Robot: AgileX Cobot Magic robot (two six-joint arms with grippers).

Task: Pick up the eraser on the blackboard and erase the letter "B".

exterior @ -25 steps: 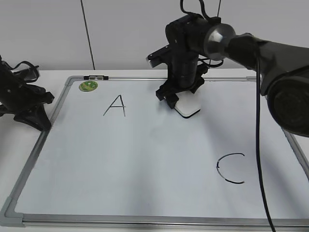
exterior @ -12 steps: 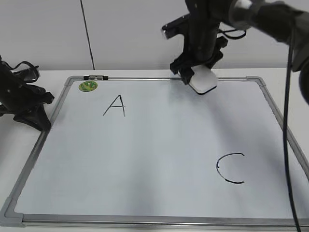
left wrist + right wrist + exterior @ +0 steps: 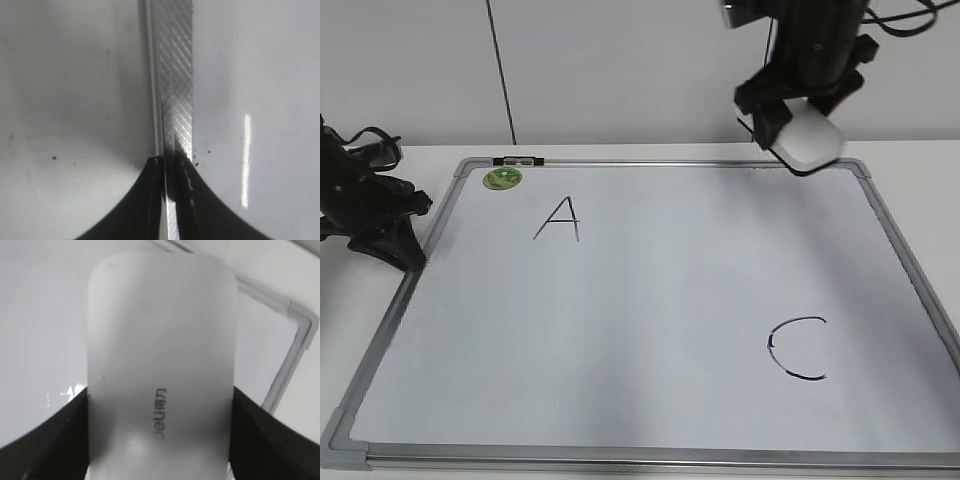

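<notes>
My right gripper (image 3: 798, 128) is shut on the white eraser (image 3: 810, 140) and holds it tilted in the air above the top right edge of the blackboard (image 3: 650, 300). In the right wrist view the eraser (image 3: 160, 365), with small grey lettering, fills the space between the jaws (image 3: 160, 440), over the board's grey corner (image 3: 300, 325). No letter "B" shows on the board. My left gripper (image 3: 390, 245) is shut and empty, resting at the board's left frame; in the left wrist view its jaws (image 3: 167, 165) sit over the metal frame strip (image 3: 175, 75).
A black "A" (image 3: 558, 219) is at the board's upper left and a black "C" (image 3: 798, 348) at its lower right. A round green sticker (image 3: 503, 178) is at the top left corner. A white wall stands behind the table.
My right gripper has lifted the eraser off the board's upper middle and carried it up and to the right, above the top right edge. The left arm has not moved.
</notes>
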